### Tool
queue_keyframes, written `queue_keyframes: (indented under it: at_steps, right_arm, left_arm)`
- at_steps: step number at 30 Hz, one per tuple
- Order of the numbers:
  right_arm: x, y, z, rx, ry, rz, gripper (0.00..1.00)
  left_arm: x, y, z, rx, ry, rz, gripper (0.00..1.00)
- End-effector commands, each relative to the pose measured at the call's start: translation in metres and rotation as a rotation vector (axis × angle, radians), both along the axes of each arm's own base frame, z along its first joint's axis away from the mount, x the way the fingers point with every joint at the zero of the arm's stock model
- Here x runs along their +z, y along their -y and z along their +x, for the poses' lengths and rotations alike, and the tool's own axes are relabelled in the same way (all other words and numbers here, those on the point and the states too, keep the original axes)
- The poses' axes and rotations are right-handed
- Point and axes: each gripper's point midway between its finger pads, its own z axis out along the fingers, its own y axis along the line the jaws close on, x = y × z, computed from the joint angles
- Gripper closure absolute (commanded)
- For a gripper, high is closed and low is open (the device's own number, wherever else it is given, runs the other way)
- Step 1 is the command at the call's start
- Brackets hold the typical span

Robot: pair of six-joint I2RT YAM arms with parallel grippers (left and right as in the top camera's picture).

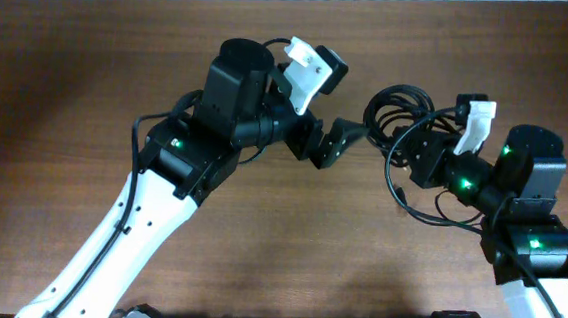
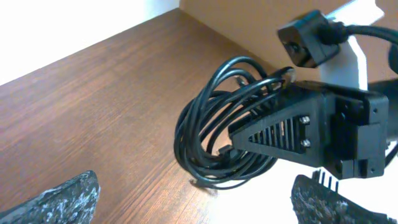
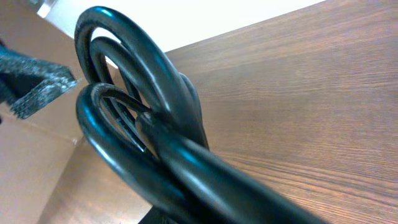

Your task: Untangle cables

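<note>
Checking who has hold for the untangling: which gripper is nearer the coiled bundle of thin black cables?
Right. The right gripper is clamped on the coiled bundle of thin black cables; the left gripper hangs open just short of it.

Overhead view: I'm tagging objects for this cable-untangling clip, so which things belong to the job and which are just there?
Job:
bundle of thin black coiled cables
right gripper, shut on it
left gripper, open, facing it

Just there:
brown wooden table
white plastic camera mount on the left wrist
</note>
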Motion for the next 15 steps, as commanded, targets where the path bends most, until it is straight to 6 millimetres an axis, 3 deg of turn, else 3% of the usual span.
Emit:
queue_keyframes:
  at_steps: [1, 5, 7, 10, 12, 15]
  right_arm:
    - [0.011, 0.003, 0.002, -0.016, 0.032, 0.003, 0.96]
    - [0.013, -0.002, -0.001, 0.012, 0.035, 0.014, 0.96]
    - [0.013, -0.002, -0.001, 0.011, 0.035, 0.014, 0.96]
    - [0.013, -0.003, -0.002, 0.023, 0.035, 0.02, 0.96]
    - [0.013, -0.004, -0.003, 0.034, 0.042, 0.013, 0.96]
    - [0.014, -0.005, -0.003, 0.039, 0.047, 0.008, 0.96]
  left_arm:
    - [0.003, -0.002, 0.006, 0.055, -0.023, -0.012, 0.0]
    - [-0.009, 0.011, 0.008, 0.035, -0.055, -0.009, 0.11]
    - [-0.008, 0.021, 0.004, 0.012, -0.043, -0.017, 0.24]
    - [-0.011, 0.035, 0.0, -0.02, -0.036, -0.021, 0.22]
    - [-0.023, 0.043, 0.002, -0.03, -0.053, -0.007, 0.29]
    - [-0.029, 0.045, 0.005, -0.03, -0.061, -0.002, 0.56]
